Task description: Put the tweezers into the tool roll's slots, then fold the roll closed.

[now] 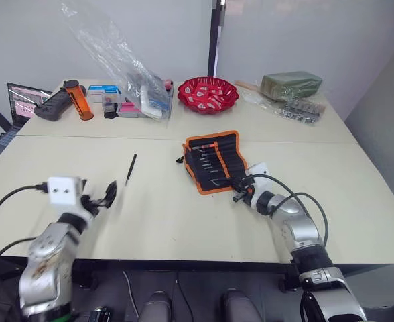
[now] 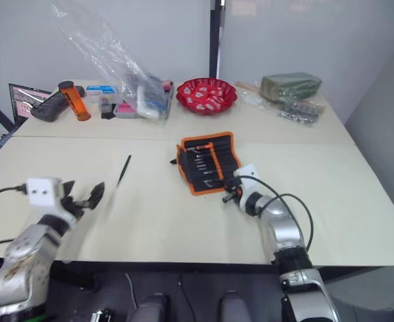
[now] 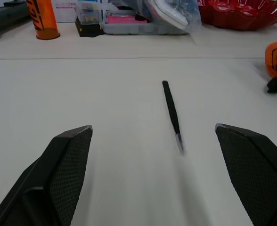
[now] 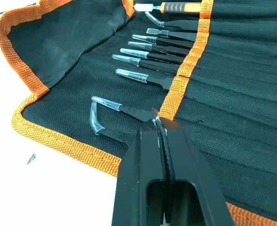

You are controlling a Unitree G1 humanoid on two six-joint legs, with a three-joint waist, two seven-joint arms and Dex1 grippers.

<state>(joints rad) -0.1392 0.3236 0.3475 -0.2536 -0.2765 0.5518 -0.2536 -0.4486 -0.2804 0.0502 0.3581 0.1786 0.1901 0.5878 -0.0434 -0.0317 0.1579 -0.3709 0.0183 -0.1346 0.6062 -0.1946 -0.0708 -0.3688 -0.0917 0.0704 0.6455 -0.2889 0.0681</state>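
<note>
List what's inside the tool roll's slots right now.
Tool roll slots hold several capped tweezers and an orange-handled tool; the parts below the orange band are hidden.

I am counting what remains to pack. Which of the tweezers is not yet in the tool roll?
The lone tweezers lying loose on the table, left of the tool roll and ahead of the open left gripper. The other tweezers sit in the slots.

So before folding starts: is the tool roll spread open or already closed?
Spread open: the tool roll lies flat on the table, its slots and inserted tweezers exposed.
</note>
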